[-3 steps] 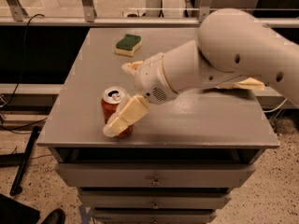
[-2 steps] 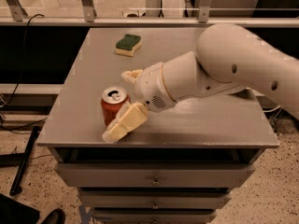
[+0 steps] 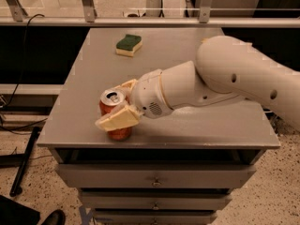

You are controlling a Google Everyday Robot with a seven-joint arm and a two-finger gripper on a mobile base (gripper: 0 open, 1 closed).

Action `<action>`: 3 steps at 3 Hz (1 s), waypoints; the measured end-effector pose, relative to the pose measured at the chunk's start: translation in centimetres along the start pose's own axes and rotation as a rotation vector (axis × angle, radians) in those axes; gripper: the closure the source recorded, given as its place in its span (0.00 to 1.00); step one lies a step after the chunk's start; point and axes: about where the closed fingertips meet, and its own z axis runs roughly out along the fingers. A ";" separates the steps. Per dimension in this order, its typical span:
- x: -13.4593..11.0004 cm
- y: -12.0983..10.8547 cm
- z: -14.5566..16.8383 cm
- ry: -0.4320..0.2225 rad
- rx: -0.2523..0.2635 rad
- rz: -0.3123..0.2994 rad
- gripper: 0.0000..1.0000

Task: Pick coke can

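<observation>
- Gripper (image 3: 115,108) sits around the upright coke can (image 3: 111,97) near the table's (image 3: 197,130) front edge; whether it clamps cannot be told
- Can's contents hidden under its silver top
- Green sponge (image 3: 129,44) lies well beyond the gripper

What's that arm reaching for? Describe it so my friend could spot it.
On the grey cabinet top, look near the front left edge, where the gripper is. The coke can stands upright there: small, red, round, silver-topped, unlike the flat green sponge at the back.
</observation>
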 end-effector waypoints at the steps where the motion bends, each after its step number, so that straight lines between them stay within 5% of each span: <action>1: -1.7 -0.6 -1.8 -0.031 0.029 -0.018 0.72; 2: -5.6 -2.9 -5.2 -0.099 0.073 -0.086 1.00; 3: -9.9 -5.4 -8.6 -0.155 0.127 -0.159 1.00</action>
